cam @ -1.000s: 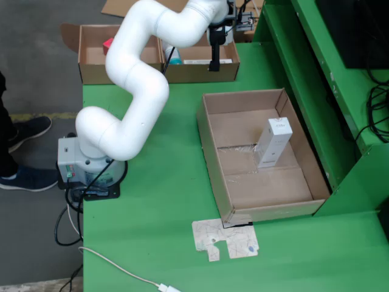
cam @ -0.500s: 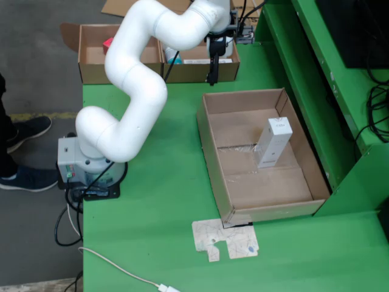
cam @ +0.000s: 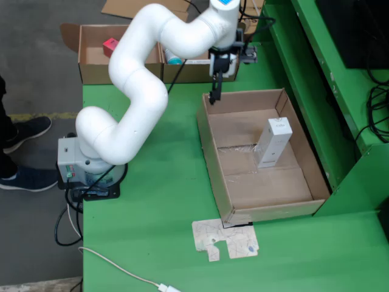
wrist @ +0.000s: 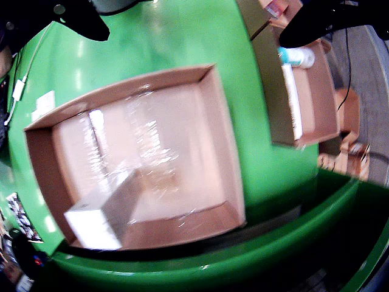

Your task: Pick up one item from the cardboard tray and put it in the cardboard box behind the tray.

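Note:
The cardboard tray (cam: 213, 152) lies on the green table, lined with clear film. One white carton (cam: 275, 143) stands in it toward the right side. My gripper (cam: 214, 94) hangs point-down over the tray's far left corner, empty. In the wrist view the two dark fingers (wrist: 85, 21) are spread wide apart at the top, with nothing between them; the gripper (wrist: 200, 21) is open. That view looks down on the tray (wrist: 226, 134) and the white carton (wrist: 100, 216) at lower left. The cardboard box (cam: 97, 73) behind the tray also shows in the wrist view (wrist: 319, 121).
The box behind holds a blue-capped bottle (cam: 173, 58) and the box to its left a red item, seen in the wrist view too (wrist: 298, 56). A cardboard scrap (cam: 226, 240) and a white cable (cam: 121, 271) lie on the table's near part. A green frame (cam: 322, 67) rises at right.

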### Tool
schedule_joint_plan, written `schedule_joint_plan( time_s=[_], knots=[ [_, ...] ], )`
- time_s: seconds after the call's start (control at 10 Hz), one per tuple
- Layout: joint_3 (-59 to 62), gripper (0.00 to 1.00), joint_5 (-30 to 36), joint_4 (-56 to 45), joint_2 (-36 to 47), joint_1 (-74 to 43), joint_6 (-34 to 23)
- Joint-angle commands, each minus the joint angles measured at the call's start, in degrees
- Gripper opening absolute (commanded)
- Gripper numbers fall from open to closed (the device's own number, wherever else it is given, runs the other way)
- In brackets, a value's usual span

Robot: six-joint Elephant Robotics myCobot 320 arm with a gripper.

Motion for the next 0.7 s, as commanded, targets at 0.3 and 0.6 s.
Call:
schedule_joint_plan(
  time_s=[0.3,0.6],
  knots=[
    [1.2,1.0,-0.6,-5.9,0.8,-9.6,-11.5],
    [1.2,1.0,-1.9,-5.3,-0.5,-13.2,-16.9]
  ],
)
